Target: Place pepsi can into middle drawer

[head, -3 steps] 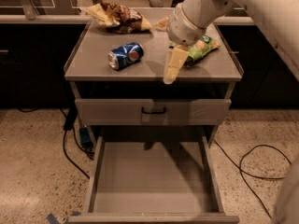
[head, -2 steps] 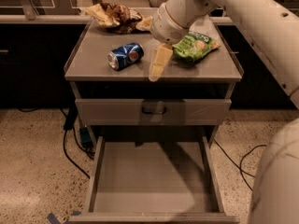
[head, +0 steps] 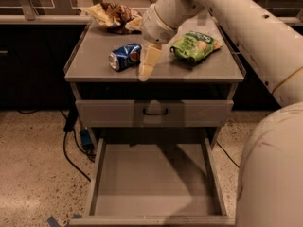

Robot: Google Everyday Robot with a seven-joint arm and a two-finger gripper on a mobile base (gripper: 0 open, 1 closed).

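Note:
The pepsi can (head: 125, 56) lies on its side on the grey cabinet top (head: 94, 67), left of centre. My gripper (head: 146, 70) hangs from the white arm (head: 227, 13) and points down just right of the can, close beside it and over the top's front edge. It holds nothing that I can see. The middle drawer (head: 156, 178) is pulled out wide below, and its flat grey floor is bare.
A green snack bag (head: 195, 45) lies right of the gripper. A brown-and-yellow snack bag (head: 113, 15) lies at the back left. A shut drawer front with a dark handle (head: 155, 111) sits above the open drawer. Cables (head: 71, 145) run over the floor at left.
My gripper has moved left across the cabinet top, from beside the green bag to right beside the can. The can and the bags have not moved.

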